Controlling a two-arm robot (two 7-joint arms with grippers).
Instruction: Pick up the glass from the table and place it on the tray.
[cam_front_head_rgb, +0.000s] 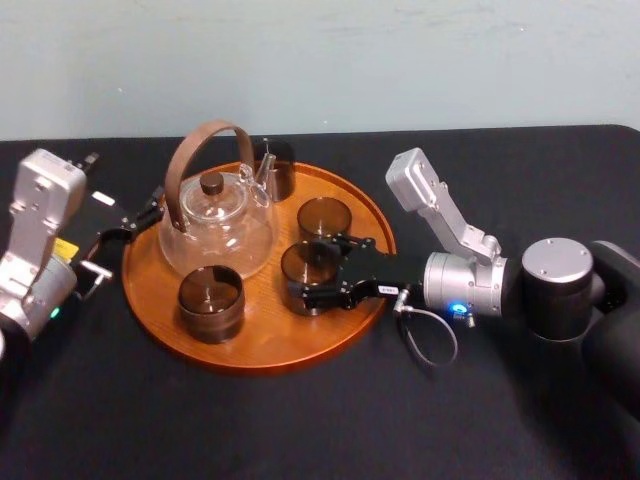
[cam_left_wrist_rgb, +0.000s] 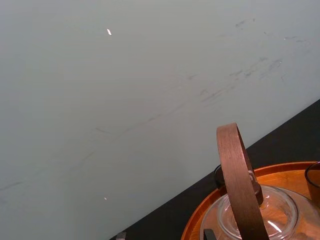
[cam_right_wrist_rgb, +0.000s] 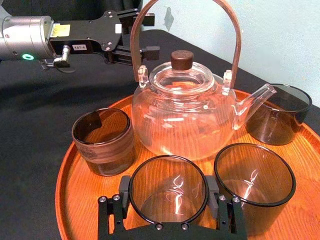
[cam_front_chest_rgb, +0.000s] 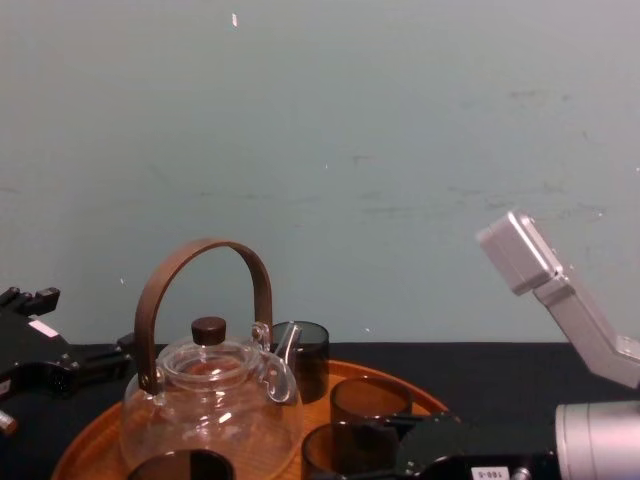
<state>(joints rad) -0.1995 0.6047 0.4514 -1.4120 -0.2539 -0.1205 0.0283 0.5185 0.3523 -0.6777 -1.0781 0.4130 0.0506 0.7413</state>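
The glass (cam_front_head_rgb: 308, 266) (cam_right_wrist_rgb: 168, 192) is dark smoky glass, short and round, and stands upright on the front right part of the round wooden tray (cam_front_head_rgb: 250, 360) (cam_right_wrist_rgb: 75, 200). My right gripper (cam_front_head_rgb: 316, 270) (cam_right_wrist_rgb: 168, 202) reaches in from the right, low over the tray. Its black fingers (cam_right_wrist_rgb: 123, 192) press the glass on both sides, so it is shut on the glass. My left gripper (cam_front_head_rgb: 152, 212) (cam_right_wrist_rgb: 145, 35) is open at the tray's left rim, beside the teapot's handle and holding nothing. The table (cam_front_head_rgb: 100, 420) is covered in black cloth.
A clear glass teapot (cam_front_head_rgb: 215, 225) (cam_right_wrist_rgb: 182, 112) with a brown hoop handle fills the tray's back left. Three more dark glasses stand on the tray: one just behind the held glass (cam_front_head_rgb: 325, 218), one at front left (cam_front_head_rgb: 211, 300), one at the back (cam_front_head_rgb: 275, 165).
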